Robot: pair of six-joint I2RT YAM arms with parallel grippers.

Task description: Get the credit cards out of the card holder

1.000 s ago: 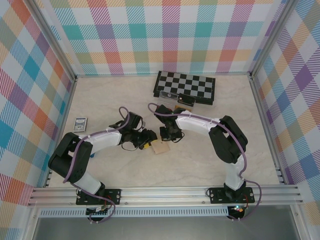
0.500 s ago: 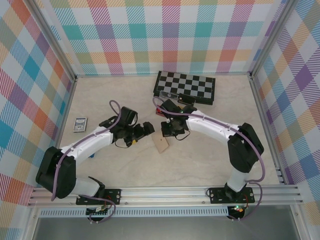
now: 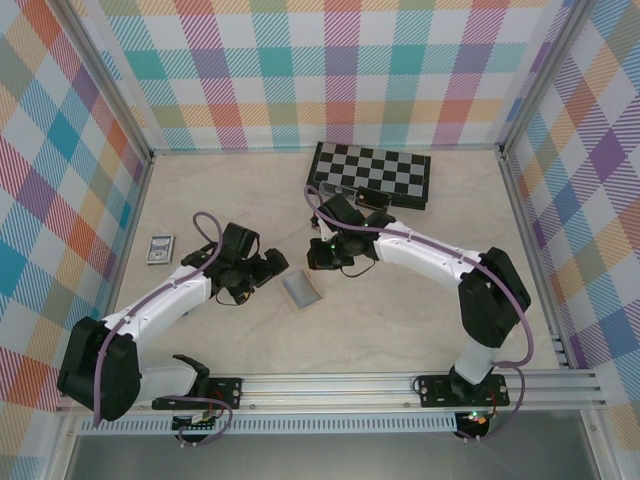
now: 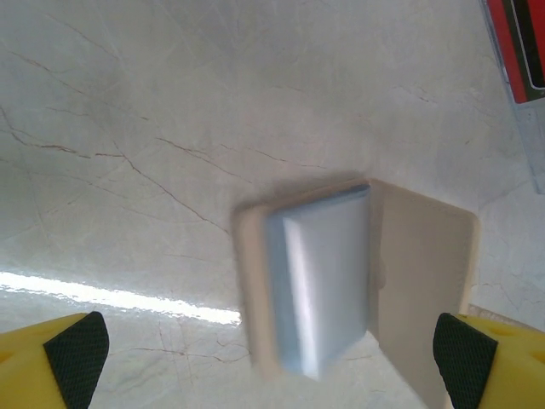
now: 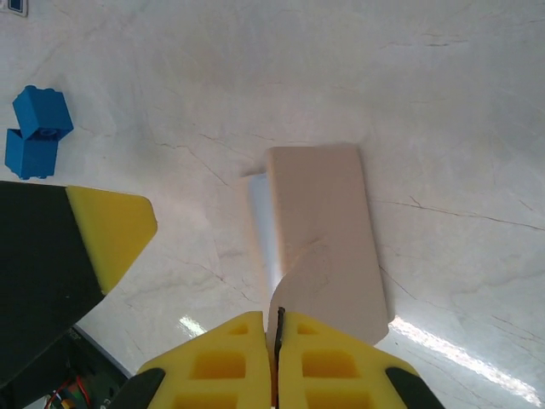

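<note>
We see the holder (image 3: pixel 301 289) lying flat on the pale, marble-veined table (image 3: pixel 400 330), near the middle and between the 2 grippers. In the left wrist view the holder (image 4: pixel 341 290) shows 2 card-sized panels side by side. One is a smooth, slightly domed light blue, the other a matte tan with rounded corners, and its outline is blurred. In the right wrist view the holder (image 5: pixel 324 239) shows mostly its tan face, with a thin strip of blue along one long side. The left gripper (image 3: pixel 272 265) sits just beside the holder, and in its own view (image 4: pixel 271 356) the jaws are spread wide. The yellow fingers (image 4: pixel 77 358) with their black pads sit at the 2 bottom corners, and nothing is between them. The right gripper (image 3: pixel 322 258) is just beyond the holder's far end. In its own view (image 5: pixel 277 341) the ribbed yellow fingers are pressed together. A thin dark sliver stands in the seam, and we cannot tell whether it is a card. 2 blue studded blocks (image 5: pixel 34 132) lie well off to the side. A clear tray (image 4: pixel 526 128) holds something red and black. Farther back we see a folded chessboard (image 3: pixel 372 172), and a small patterned box (image 3: pixel 159 249) lies near the left wall.
</note>
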